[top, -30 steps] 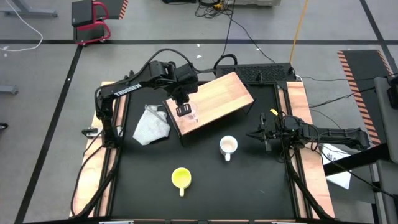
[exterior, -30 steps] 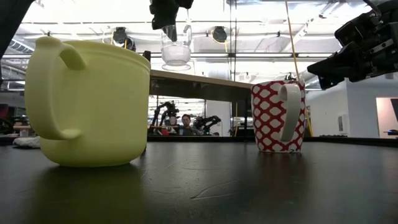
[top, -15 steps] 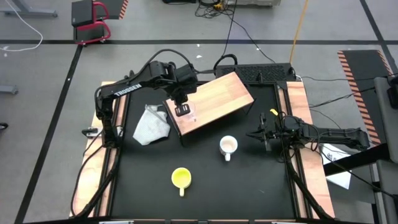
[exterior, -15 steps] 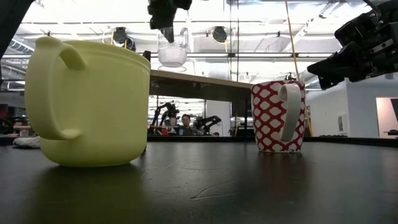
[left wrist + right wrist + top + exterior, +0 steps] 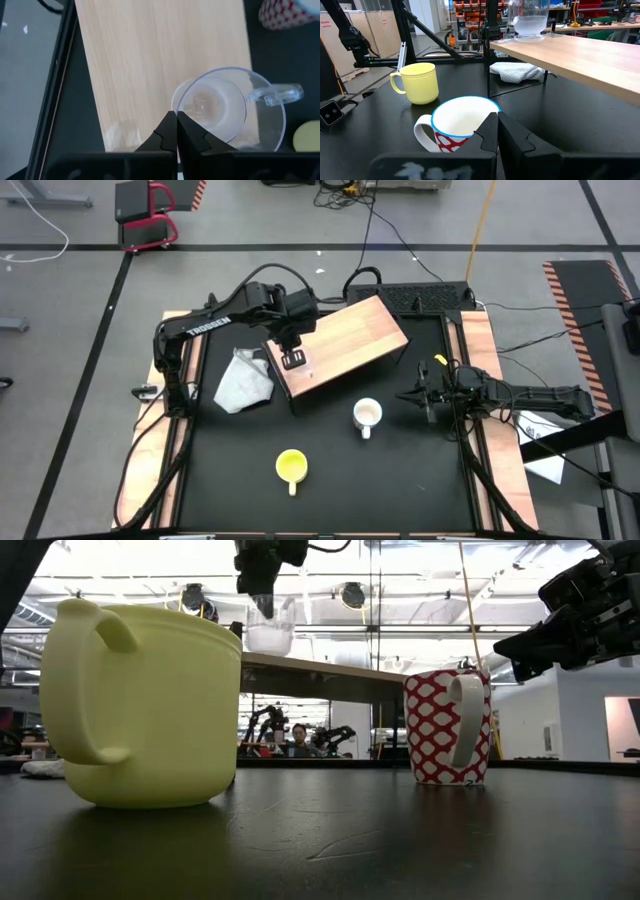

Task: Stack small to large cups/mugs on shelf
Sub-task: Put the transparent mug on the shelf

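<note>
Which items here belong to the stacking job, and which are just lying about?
Job: clear glass cup gripped at its rim by the left gripper, yellow mug, red-patterned white mug, shelf.
Lying about: white-grey cloth, loose papers beside the table.

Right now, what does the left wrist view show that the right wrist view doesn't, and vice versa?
Only the left wrist view: the left gripper shut on the rim of the small clear glass cup, seen from above over the shelf.

Only the right wrist view: the white-grey cloth beneath the shelf edge, and the right gripper by the white red-patterned mug.

Both: glass cup, wood-grain shelf top, yellow handled mug, patterned mug.
</note>
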`<state>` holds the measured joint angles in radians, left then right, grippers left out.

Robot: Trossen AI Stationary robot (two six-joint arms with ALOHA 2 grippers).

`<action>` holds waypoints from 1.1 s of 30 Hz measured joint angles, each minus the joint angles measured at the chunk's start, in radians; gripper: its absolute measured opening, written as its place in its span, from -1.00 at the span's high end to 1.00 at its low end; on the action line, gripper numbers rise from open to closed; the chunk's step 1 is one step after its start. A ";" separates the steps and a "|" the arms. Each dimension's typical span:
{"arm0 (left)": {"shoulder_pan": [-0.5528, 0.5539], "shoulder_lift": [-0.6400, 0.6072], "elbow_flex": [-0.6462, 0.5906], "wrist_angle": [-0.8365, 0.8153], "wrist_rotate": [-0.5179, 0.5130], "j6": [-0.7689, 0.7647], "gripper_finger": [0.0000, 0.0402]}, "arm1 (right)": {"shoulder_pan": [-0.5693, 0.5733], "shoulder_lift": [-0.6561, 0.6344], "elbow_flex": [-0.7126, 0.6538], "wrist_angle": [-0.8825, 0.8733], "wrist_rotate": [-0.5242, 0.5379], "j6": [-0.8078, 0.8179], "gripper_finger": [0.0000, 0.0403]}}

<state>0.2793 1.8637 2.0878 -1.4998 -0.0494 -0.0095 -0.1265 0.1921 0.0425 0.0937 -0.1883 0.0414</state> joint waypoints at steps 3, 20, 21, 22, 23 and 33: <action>-0.002 0.000 -0.019 0.007 -0.002 0.004 1.00 | 0.000 0.000 0.000 0.000 0.000 0.000 1.00; -0.002 0.000 -0.023 0.037 0.031 -0.056 1.00 | 0.000 0.000 0.000 0.000 0.000 0.001 1.00; -0.002 0.000 -0.030 0.040 0.033 -0.057 1.00 | 0.000 0.000 0.000 0.000 0.000 0.007 1.00; -0.002 0.000 -0.039 0.041 0.036 -0.057 1.00 | 0.000 0.000 0.000 0.000 0.000 0.012 1.00; -0.002 0.000 -0.051 0.043 0.038 -0.057 1.00 | 0.000 0.000 0.000 0.000 0.000 0.017 1.00; -0.004 0.007 -0.122 0.081 0.051 -0.026 1.00 | 0.000 0.000 0.000 0.000 0.000 0.025 1.00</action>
<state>0.2756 1.8707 1.9659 -1.4183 0.0012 -0.0357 -0.1265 0.1921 0.0425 0.0937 -0.1883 0.0666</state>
